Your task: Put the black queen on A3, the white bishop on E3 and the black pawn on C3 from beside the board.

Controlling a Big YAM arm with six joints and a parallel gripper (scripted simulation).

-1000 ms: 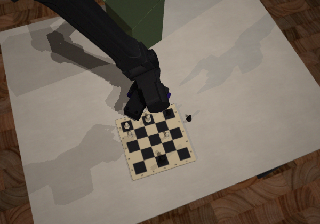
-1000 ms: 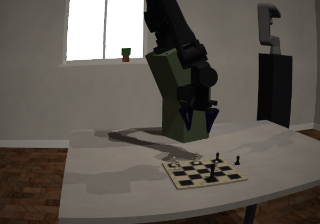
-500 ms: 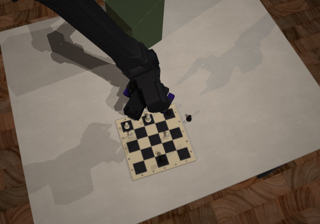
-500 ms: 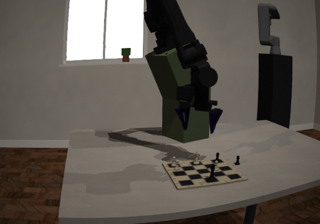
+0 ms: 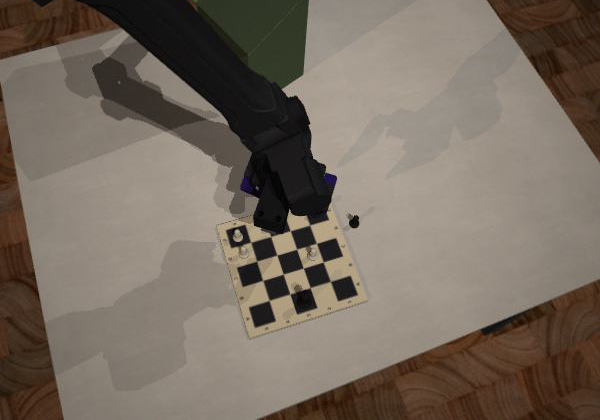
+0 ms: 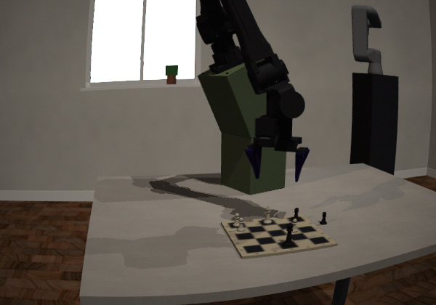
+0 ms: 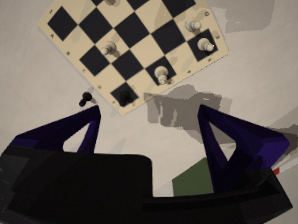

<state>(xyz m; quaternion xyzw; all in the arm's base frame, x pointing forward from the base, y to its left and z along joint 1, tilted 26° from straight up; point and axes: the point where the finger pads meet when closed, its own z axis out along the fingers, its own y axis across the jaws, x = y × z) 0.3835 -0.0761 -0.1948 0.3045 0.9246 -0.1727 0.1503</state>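
The gripper (image 6: 277,179) (image 7: 150,107) is wide open and empty, high above the table behind the board (image 5: 249,332) (image 6: 291,250). The black queen (image 5: 303,298) (image 6: 289,234) stands upright on A3. The white bishop (image 6: 267,216) (image 7: 161,75) stands upright on E3; the gripper hides it in the top view. The black pawn (image 5: 354,221) (image 6: 323,218) (image 7: 86,97) stands upright on the table beside the board's digit-1 side. The square C3 (image 5: 290,262) (image 6: 277,233) holds no piece.
Another black piece (image 6: 296,215) (image 7: 124,98) stands on corner E1. White pieces stand on E5 (image 5: 237,235) (image 7: 205,45), D5 (image 5: 243,252) (image 7: 192,25) and C2 (image 5: 312,253) (image 7: 108,48). The arm's green pedestal (image 5: 275,30) (image 6: 236,163) stands behind the board.
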